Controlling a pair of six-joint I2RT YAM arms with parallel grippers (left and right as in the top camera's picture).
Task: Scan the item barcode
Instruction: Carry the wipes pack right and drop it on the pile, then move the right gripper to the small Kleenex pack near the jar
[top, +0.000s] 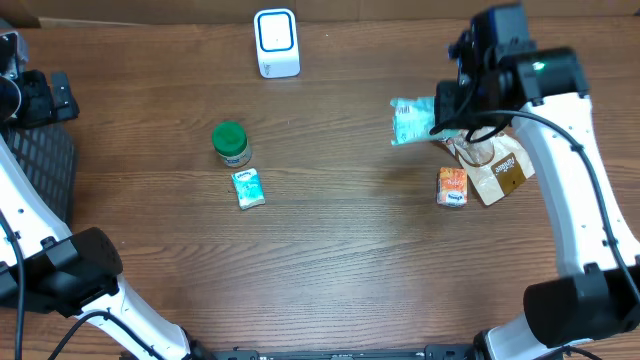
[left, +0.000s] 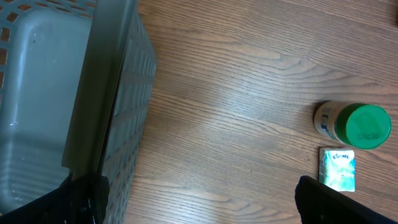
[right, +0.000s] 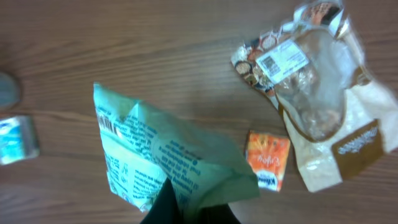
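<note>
I find the right gripper (right: 184, 205) clamped on the pouch (right: 163, 155), held above the desk's right side, unscanned, the scanner (top: 276, 43) at the back edge; left gripper (left: 199, 202) released.

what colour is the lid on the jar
The jar lid is green; the left wrist view shows it best.

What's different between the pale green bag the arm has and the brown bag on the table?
The pale green bag is pinched in the right pincer; the brown bag lies free on the table. The pale green bag is opaque and printed all over; the brown bag has a clear window. Both are soft, crumpled packs showing a barcode.
</note>
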